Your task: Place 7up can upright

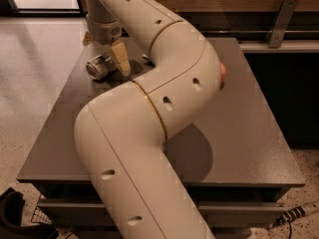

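Cream-coloured and thick, the robot's arm (149, 133) fills the middle of the single camera view, rising from the near edge, bending right over the table (249, 133) and doubling back toward the far left corner. At its end the pincer (113, 59) points down over the far left part of the table, just above the surface. The 7up can (99, 66) lies there on its side, silvery grey, with one round end turned toward the near left. The pincer's pale tan tip stands off the can's right flank, not yet touching it. Whether the pincer is set wide or narrow, I cannot tell from this angle.

The table is a dark grey-brown slab, and the arm's shadow falls on it near the middle. Behind the arm's right bend a small orange-pink shape (223, 71) peeks out, too hidden to identify. A metal bracket (280, 16) leans against the dark far wall on the right. Speckled floor (35, 63) lies to the left, and a cable (294, 215) trails at the near right corner.
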You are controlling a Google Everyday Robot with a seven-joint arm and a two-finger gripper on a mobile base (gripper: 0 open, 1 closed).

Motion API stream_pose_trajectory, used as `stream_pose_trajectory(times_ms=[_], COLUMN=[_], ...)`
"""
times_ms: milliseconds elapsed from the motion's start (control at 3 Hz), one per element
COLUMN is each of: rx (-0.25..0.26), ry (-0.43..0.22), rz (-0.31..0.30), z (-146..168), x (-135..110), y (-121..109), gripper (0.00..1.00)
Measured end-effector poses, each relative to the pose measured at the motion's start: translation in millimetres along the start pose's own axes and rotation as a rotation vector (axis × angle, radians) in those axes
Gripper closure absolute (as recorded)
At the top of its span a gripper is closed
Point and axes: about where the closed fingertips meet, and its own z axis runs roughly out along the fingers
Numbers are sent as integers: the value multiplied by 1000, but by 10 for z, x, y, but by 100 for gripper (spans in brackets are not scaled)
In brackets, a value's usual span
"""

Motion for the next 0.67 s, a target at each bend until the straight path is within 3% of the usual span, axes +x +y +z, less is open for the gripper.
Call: stream_pose_trajectory(times_ms=[333,667], rx=[6,2], ry=[0,-1], rz=[11,-18], z=[40,76], x=[-9,-17], y=[-8,12], gripper=[15,38])
